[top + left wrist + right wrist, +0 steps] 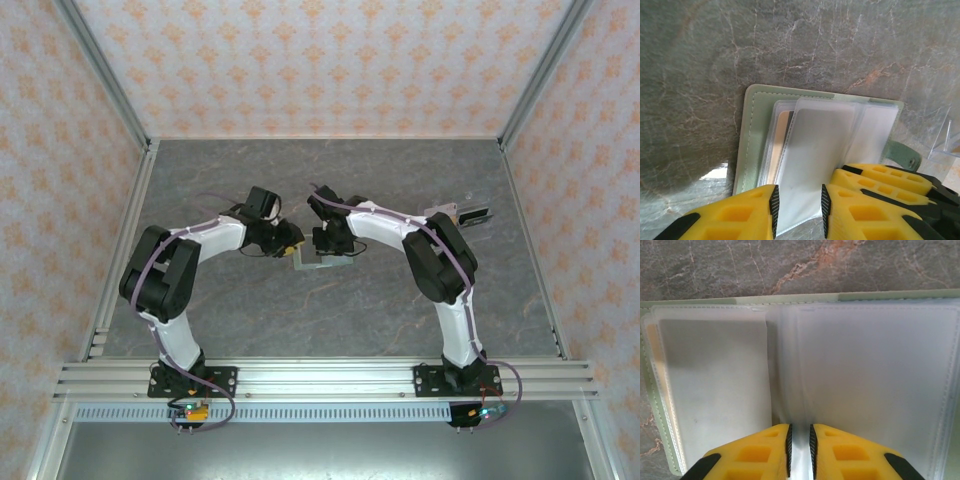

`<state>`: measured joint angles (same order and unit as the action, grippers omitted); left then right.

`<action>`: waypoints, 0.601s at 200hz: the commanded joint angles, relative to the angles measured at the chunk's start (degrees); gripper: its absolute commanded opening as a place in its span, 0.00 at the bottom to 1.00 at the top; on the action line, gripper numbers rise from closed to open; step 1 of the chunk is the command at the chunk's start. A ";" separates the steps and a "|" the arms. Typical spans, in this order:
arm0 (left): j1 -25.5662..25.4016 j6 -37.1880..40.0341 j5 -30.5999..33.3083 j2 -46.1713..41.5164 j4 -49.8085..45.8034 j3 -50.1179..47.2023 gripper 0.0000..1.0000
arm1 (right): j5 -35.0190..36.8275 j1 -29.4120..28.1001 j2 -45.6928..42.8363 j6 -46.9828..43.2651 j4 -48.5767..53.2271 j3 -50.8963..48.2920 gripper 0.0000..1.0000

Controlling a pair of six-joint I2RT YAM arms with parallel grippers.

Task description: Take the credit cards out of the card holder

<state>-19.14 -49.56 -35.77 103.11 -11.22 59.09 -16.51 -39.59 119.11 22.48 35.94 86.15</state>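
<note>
The card holder (754, 131) lies open on the table (250, 170), the right gripper (800, 433) at its 12 o'clock pinching the middle fold (790, 390), probably to steady it, while the left gripper (797, 201) at 10 o'clock stands open around a clear pocket (815, 145)

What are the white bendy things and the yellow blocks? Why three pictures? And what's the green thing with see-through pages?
Those are two robot arms bolted to a metal rail along the edge of a grey table. One picture looks down from above; the other two come from small cameras on the wrists. The yellow blocks are fingers of the left gripper and the right gripper. The green thing is a card holder, lying open on the table. An orange card peeks from inside it. The left fingers stand apart over a clear pocket. The right fingers are nearly together at the middle fold; whether they pinch it is unclear.
</note>
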 commanded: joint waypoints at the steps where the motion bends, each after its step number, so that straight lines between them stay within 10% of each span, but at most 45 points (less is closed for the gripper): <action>1: -0.55 1.44 -0.46 1.50 -1.11 1.37 0.31 | 3.53 1.08 2.35 0.76 2.90 -1.42 0.19; 120: -1.17 2.62 0.25 3.08 -2.54 3.52 0.27 | 2.63 1.28 2.97 1.14 2.46 -2.04 0.19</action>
<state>-19.92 -48.99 -35.75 105.51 -11.44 60.88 -16.80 -39.40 119.20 22.90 35.99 86.13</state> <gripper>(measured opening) 0.274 0.189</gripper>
